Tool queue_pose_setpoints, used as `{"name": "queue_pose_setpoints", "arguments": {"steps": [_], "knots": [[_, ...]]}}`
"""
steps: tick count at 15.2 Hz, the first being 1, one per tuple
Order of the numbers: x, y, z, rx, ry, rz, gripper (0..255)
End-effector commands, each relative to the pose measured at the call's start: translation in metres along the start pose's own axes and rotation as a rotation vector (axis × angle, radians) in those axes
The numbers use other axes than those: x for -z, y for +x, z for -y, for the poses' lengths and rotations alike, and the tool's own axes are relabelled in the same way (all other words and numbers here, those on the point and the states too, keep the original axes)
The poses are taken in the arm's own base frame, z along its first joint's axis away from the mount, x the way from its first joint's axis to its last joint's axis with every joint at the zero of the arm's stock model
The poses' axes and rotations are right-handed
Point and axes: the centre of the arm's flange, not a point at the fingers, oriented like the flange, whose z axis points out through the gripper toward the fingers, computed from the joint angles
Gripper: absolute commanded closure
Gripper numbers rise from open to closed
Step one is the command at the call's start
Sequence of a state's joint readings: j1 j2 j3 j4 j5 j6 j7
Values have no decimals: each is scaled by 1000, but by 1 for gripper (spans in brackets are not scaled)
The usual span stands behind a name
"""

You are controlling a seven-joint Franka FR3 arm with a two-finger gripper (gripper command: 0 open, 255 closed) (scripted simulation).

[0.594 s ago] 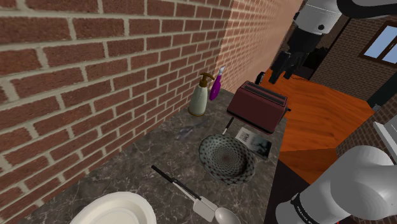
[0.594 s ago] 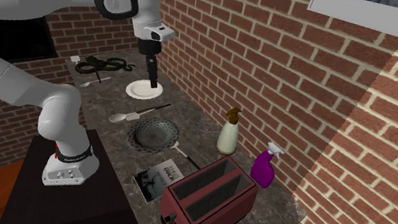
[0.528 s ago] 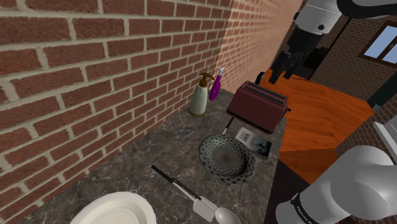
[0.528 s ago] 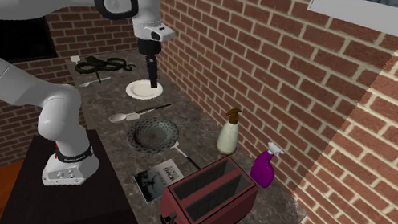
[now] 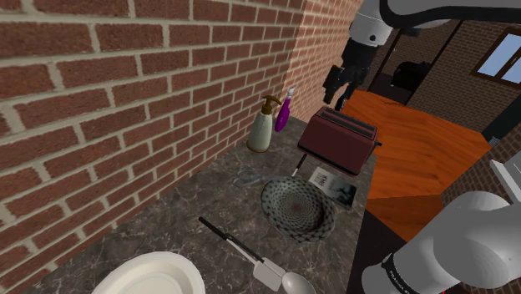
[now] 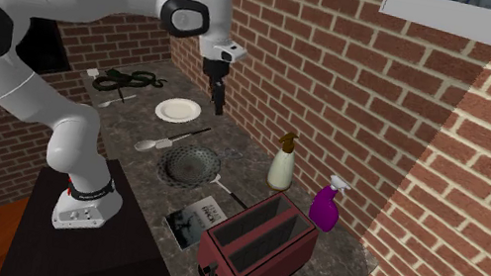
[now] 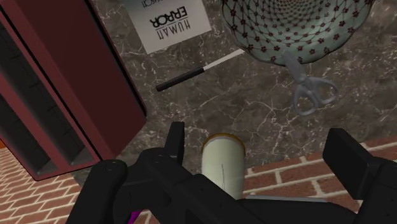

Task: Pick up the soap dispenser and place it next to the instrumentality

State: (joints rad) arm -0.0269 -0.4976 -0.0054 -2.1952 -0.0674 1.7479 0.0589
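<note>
With gripper (image 7: pixel 257 145) fingers (image 7: pixel 175 139) spread wide and empty, well above the dispenser (image 7: pixel 222 162) standing upright by the wall (image 5: pixel 125 83) just beside the toaster (image 5: pixel 341 138), could clip its pump on an off-centre descent and topple it toward the toaster or spray bottle (image 5: pixel 284 110).

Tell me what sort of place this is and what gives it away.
Most likely a home kitchen: a dark red toaster, a white plate and a patterned bowl sit on a marble-look counter along a brick wall, with a soap dispenser by the wall.
</note>
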Motion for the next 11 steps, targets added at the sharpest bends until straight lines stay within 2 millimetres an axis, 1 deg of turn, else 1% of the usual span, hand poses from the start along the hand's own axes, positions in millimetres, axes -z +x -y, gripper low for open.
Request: {"name": "queue_pose_setpoints", "arguments": {"steps": [1, 11], "knots": [[-13, 27, 3, -4, 1, 5, 0], [-66, 151, 7, -24, 6, 28, 0]]}}
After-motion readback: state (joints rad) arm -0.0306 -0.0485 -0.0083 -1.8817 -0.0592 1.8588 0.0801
